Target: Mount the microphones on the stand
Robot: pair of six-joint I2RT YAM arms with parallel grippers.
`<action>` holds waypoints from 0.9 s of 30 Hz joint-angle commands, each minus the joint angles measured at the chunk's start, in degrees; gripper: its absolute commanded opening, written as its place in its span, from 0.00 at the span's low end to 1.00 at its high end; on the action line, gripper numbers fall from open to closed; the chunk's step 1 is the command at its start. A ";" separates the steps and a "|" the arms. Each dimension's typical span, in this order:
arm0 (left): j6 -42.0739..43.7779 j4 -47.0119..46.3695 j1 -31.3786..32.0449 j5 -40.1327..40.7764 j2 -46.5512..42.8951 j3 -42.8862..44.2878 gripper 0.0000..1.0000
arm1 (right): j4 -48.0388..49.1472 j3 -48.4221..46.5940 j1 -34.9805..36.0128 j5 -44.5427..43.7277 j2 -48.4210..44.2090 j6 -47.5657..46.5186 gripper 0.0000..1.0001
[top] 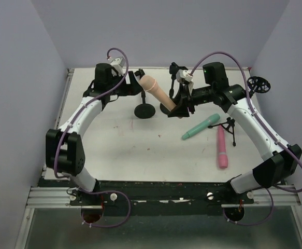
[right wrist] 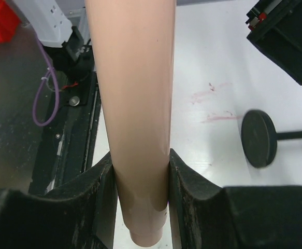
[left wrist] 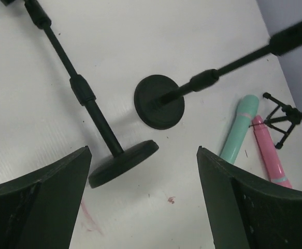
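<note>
near the back of the table (top: 140, 150), the right gripper (right wrist: 140, 176) is clamping the tilted peach-tan microphone (right wrist: 135, 93) by its narrow end; the left gripper (left wrist: 143, 153) is hovering above a round-based stand (left wrist: 159, 101), fingers spread wide, gripping nothing; the mint-teal microphone (top: 200, 127) and the pink microphone (top: 221, 148) are lying at the table's right.

White desk (top: 140, 155) with faint red smudges (right wrist: 213, 101). Lying on it: a mint-teal microphone (top: 201, 126) and a pink microphone (top: 221, 147). Standing nearby: a black round-based stand (top: 145, 110) and a small tripod (top: 230, 126).
</note>
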State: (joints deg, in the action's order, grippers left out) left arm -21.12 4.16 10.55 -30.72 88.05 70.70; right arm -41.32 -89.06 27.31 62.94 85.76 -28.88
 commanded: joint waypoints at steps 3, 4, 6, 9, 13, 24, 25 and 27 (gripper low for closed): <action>-9.72 30.77 4.13 23.58 22.38 28.30 0.90 | 8.79 8.27 -4.19 3.94 -5.85 3.39 0.17; -9.03 34.91 4.13 24.12 25.73 33.84 0.90 | 9.41 9.33 -4.80 4.47 -6.39 3.74 0.17; -6.57 39.15 3.87 25.00 31.11 40.89 0.90 | 10.20 11.00 -5.51 5.44 -7.53 3.92 0.17; -2.71 42.06 1.77 19.40 36.74 47.33 0.90 | 10.38 12.15 -6.04 5.79 -8.23 3.66 0.17; 0.20 45.84 -1.49 17.10 41.14 53.48 0.86 | 9.51 12.15 -6.13 6.76 -7.97 2.87 0.17; -4.61 44.63 0.26 8.23 48.70 57.10 0.82 | 7.13 11.54 -6.48 6.76 -6.92 0.32 0.17; -6.63 44.09 0.26 8.31 49.14 57.10 0.82 | 6.96 11.54 -6.39 6.93 -6.83 0.58 0.17; -11.64 42.78 0.26 6.99 49.93 57.18 0.82 | 7.13 11.62 -6.57 7.11 -6.74 0.58 0.17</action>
State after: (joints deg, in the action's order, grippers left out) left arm -24.10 48.49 10.09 -19.38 135.79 126.26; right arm -33.58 -77.25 21.28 67.46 78.61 -27.31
